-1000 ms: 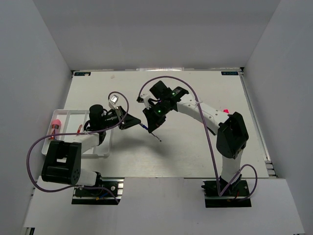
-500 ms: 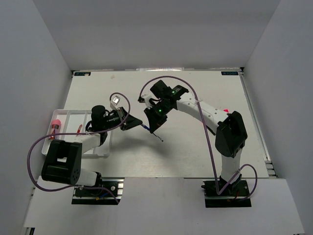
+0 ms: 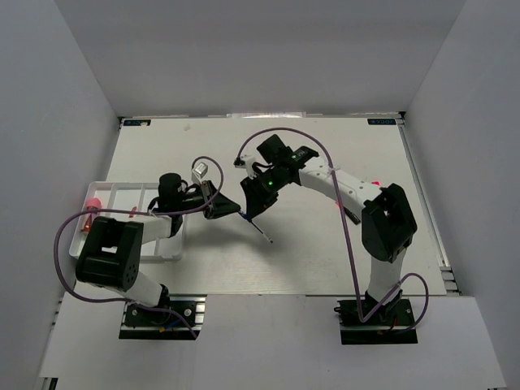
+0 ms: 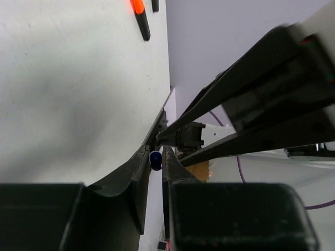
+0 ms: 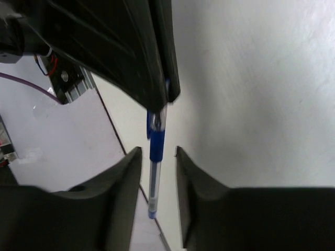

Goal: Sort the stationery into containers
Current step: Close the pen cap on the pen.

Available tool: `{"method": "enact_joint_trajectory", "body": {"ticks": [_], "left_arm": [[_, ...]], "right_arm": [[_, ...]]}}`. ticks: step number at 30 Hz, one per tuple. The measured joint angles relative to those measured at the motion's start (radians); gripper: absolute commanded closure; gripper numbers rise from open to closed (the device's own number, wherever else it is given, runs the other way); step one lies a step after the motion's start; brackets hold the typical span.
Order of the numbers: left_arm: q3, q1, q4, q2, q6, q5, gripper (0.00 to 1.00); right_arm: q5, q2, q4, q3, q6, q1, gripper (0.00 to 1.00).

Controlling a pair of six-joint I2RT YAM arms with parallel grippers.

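White tabletop (image 3: 325,260) lies beneath a blue pen (image 5: 156,172) that the left gripper (image 4: 156,151) clamps by one end, while the right gripper (image 5: 157,150) stands parted, its fingers on either side of the barrel without touching it.

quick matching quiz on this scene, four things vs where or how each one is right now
1 left tool
2 right tool
3 pink-capped tube
4 orange-capped highlighter

a lying on the table
b fingers apart, one on either side of the blue pen
c in the white tray
d shut on the blue pen's end

Pairs: 1-d, 2-b, 3-c, 4-a
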Motion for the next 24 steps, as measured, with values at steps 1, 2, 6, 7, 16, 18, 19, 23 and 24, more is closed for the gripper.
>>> {"method": "enact_joint_trajectory", "body": {"ticks": [1, 2, 6, 7, 16, 18, 19, 23, 24], "left_arm": [[0.002, -0.006, -0.003, 0.007, 0.000, 0.011, 1.00], [0.004, -0.010, -0.006, 0.014, 0.000, 0.017, 1.00], [0.016, -0.010, -0.011, 0.029, 0.003, 0.040, 1.00], [0.020, -0.007, -0.011, 0.029, 0.003, 0.042, 1.00], [0.063, 0.036, -0.009, 0.029, -0.005, 0.064, 1.00], [0.071, 0.043, -0.005, 0.029, -0.011, 0.066, 1.00], [0.073, 0.047, -0.002, 0.029, -0.016, 0.066, 1.00], [0.075, 0.055, 0.014, 0.029, -0.035, 0.069, 1.00], [0.075, 0.057, 0.018, 0.029, -0.041, 0.070, 1.00]], "right_arm": [[-0.007, -0.002, 0.026, 0.000, 0.003, -0.005, 0.58], [-0.013, -0.006, 0.044, 0.000, 0.004, -0.009, 0.57], [-0.023, -0.036, 0.096, -0.021, 0.006, -0.028, 0.49], [-0.024, -0.048, 0.103, -0.032, 0.005, -0.033, 0.46], [-0.061, -0.194, 0.133, -0.231, -0.023, -0.053, 0.34], [-0.078, -0.229, 0.137, -0.265, -0.026, -0.051, 0.32], [-0.085, -0.243, 0.139, -0.275, -0.028, -0.051, 0.31], [-0.103, -0.270, 0.153, -0.291, -0.033, -0.051, 0.30], [-0.107, -0.270, 0.154, -0.293, -0.035, -0.051, 0.30]]}}
